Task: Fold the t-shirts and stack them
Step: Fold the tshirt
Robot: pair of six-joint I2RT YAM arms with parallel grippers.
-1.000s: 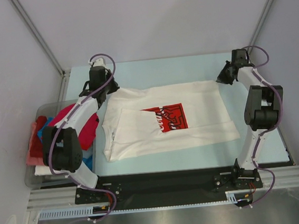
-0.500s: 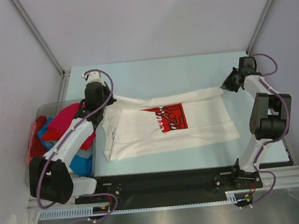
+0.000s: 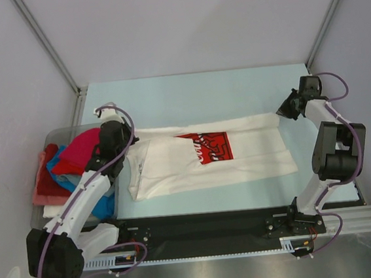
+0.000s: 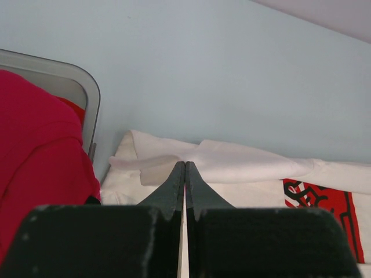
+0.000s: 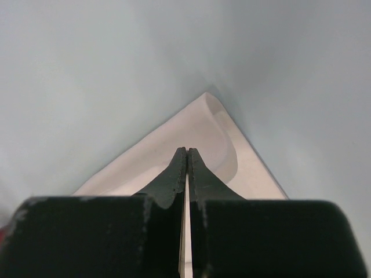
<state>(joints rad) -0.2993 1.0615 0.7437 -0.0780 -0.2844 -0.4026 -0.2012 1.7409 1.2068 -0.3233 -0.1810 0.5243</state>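
Right now, dealing with white t-shirt (image 3: 175, 173): lies print-up in the middle of the table (image 3: 187, 93), with red square print (image 3: 210, 147) near centre. Has its far edge doubled over toward the near side, forming a narrow band across the top of the print.

Note left gripper (image 4: 185, 167) at the band's left end, just beside the bin (image 3: 63, 130), with jaws pressed fully together on a small tab of white cloth. Note right gripper (image 5: 186, 152) at the band's right corner, with jaws likewise closed tight and white fabric under and around the tips. Probably nipping the corner there, though hard to tell whether one layer or two.

Leaves more t-shirts heaped in the bin: magenta-red tee (image 3: 81, 149) on top, blue tee (image 3: 59, 163) beneath, pink and white ones lower down.

Handles as light, limp cotton: no stiffness, drapes and wrinkles, sags between two pinch points, drags on the tabletop rather than sliding clean. Not fragile, not slippery, but likely to slip out of a shallow pinch.

Best taken at corners or hem ends, both sides at once, holding the edge taut between the arms for a straight fold. Judging by the lie of the cloth, calls for gripping close to the seam, for thicker, doubled fabric under the thin tips. Risks a skewed crease with uneven pulling.
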